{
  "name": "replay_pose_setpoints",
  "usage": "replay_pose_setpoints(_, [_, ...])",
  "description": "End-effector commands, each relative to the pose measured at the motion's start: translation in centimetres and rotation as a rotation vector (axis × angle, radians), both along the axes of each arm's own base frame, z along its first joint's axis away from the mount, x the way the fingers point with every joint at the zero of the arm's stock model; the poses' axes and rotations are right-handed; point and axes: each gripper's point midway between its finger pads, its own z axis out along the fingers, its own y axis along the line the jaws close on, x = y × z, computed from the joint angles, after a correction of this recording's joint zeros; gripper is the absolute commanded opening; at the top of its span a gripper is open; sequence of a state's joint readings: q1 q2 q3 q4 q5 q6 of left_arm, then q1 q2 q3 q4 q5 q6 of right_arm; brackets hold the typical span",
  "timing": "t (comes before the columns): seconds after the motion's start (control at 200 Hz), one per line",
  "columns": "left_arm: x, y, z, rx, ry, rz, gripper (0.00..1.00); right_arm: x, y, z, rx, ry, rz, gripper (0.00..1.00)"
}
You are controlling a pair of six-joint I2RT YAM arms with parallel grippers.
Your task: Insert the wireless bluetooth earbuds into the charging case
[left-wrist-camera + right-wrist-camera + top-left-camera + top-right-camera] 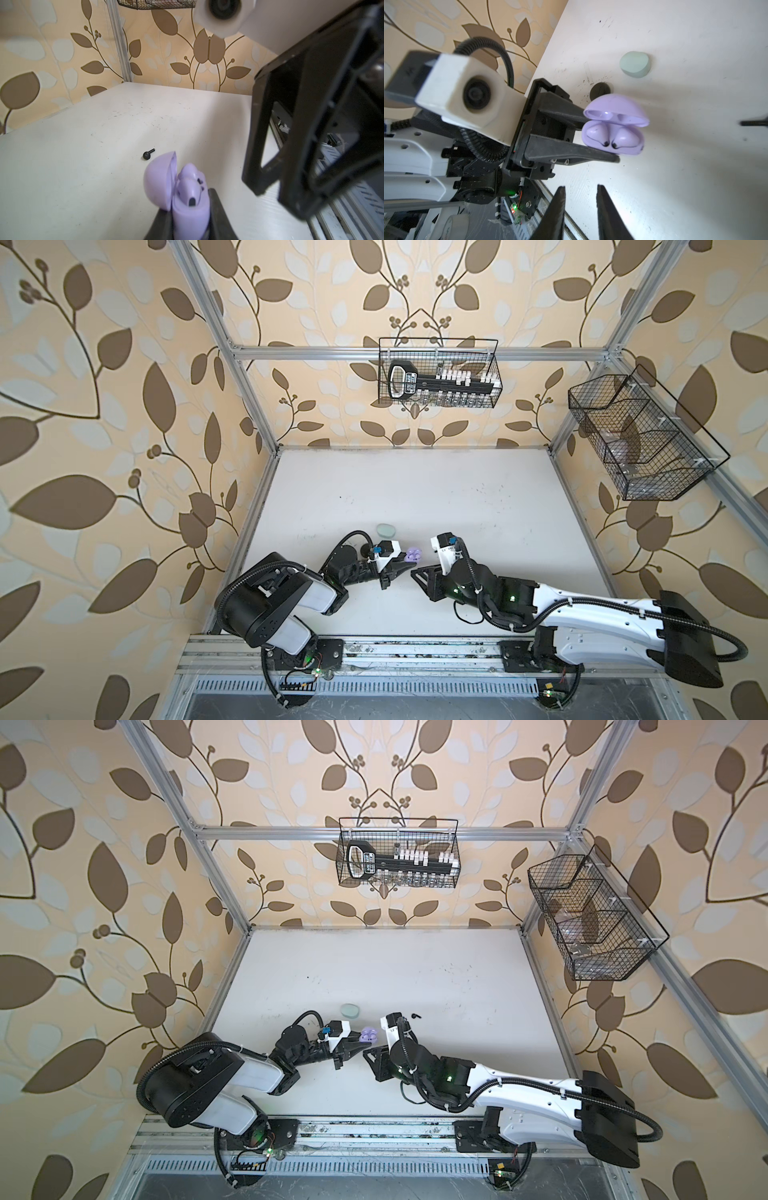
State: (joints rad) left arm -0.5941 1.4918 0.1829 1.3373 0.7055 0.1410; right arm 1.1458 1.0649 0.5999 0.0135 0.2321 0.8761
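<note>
In both top views, shows the left gripper (408, 563) clamped on the lilac charging case (414, 556) over the white table (415, 489), with the case at the gripper's 3 o'clock end. Places the right gripper (415, 573) at about 6 o'clock of the case, just beside it and not touching. Sets a closed mint case (386, 529) at about 10 o'clock of the lilac one. In a top view, marks a single black earbud (415, 1016) loose on the table at about 2 o'clock of the lilac charging case (368, 1036). From the left wrist, looks along the left gripper's fingers (218, 212), pressed against opposite sides of the lilac charging case (187, 216) with its lid (159, 182) swung open. Shows both lilac earbuds (192, 182) seated in their wells and the black earbud (148, 154) on bare table just beyond the lid. From the right wrist, shows the right gripper (581, 187) with a narrow gap between its jaws, nothing in it, near the case but apart from it. Shows the left gripper (602, 138) pinching the lilac charging case (631, 149) from both sides, with the lilac earbuds (597, 133) side by side under the raised lid (616, 108). Puts the mint case (634, 64) and a round black object (600, 90), partly hidden, on the table beyond.
</note>
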Motion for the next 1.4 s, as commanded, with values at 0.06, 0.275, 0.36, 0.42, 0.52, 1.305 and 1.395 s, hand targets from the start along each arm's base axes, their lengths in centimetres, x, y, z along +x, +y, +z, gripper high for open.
replay_pose_setpoints(0.06, [-2.2,-0.2,2.9,-0.056,-0.167,-0.118,0.00,2.5,-4.6,4.1,-0.081,-0.144,-0.167,0.32])
replay_pose_setpoints(0.275, [-3.7,-0.3,2.8,-0.053,-0.192,-0.206,0.00,5.5,-4.9,2.6,-0.093,-0.116,-0.198,0.29])
replay_pose_setpoints(0.36, [-4.0,-0.4,2.8,-0.056,-0.193,-0.230,0.00,6.3,-3.5,1.8,-0.102,-0.102,-0.164,0.28])
replay_pose_setpoints(0.42, [-4.1,-0.3,2.7,-0.052,-0.194,-0.230,0.00,6.6,-2.6,1.3,-0.106,-0.098,-0.136,0.28])
replay_pose_setpoints(0.52, [-4.3,-0.2,3.4,-0.064,-0.220,-0.229,0.00,6.8,-0.9,0.7,-0.088,-0.078,-0.073,0.28])
replay_pose_setpoints(1.305, [0.1,-2.4,0.8,-0.038,-0.033,-0.176,0.00,1.8,-3.0,5.3,0.059,-0.272,-0.009,0.33])
replay_pose_setpoints(1.395, [0.4,-2.7,0.2,-0.033,-0.003,-0.180,0.00,2.0,-5.0,5.8,0.034,-0.299,-0.068,0.34])
